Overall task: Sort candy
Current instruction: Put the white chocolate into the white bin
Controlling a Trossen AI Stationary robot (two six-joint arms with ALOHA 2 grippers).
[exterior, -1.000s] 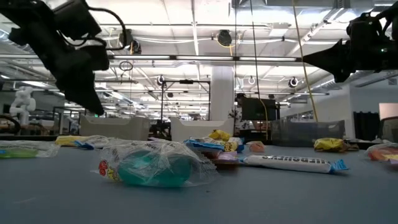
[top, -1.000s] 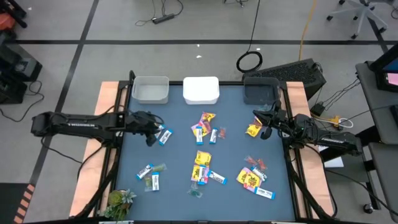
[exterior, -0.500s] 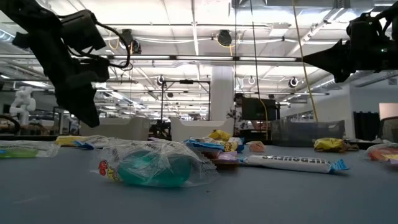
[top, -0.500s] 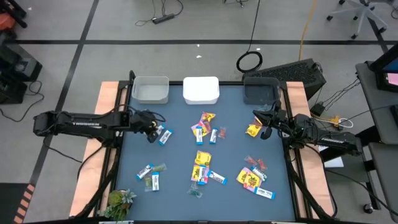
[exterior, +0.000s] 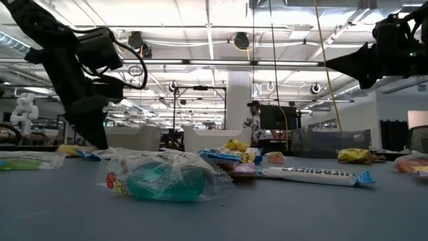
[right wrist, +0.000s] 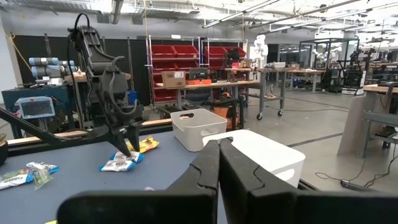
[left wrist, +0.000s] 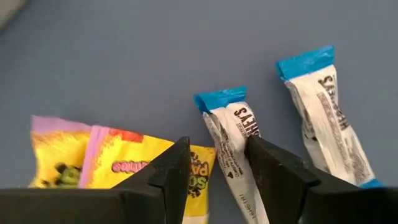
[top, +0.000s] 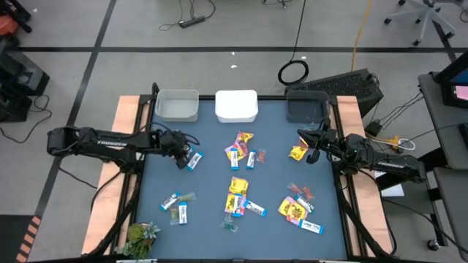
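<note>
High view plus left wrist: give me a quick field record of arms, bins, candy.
left gripper: open, fingers astride a blue-and-white bar wrapper, low over the table at its left side
beside it: yellow packet, second bar
right gripper: shut, holds nothing, waiting at the table's right
bins: clear bin, white bin, dark bin along the far edge
loose candy: scattered mid-table and right
plant: near left corner

Upside-down "HERSHEY'S" lettering runs along a blue-ended white bar wrapper [left wrist: 233, 155]; the red-and-yellow packet [left wrist: 124, 163] at its nine o'clock reads "SOUR PATCH"
</note>
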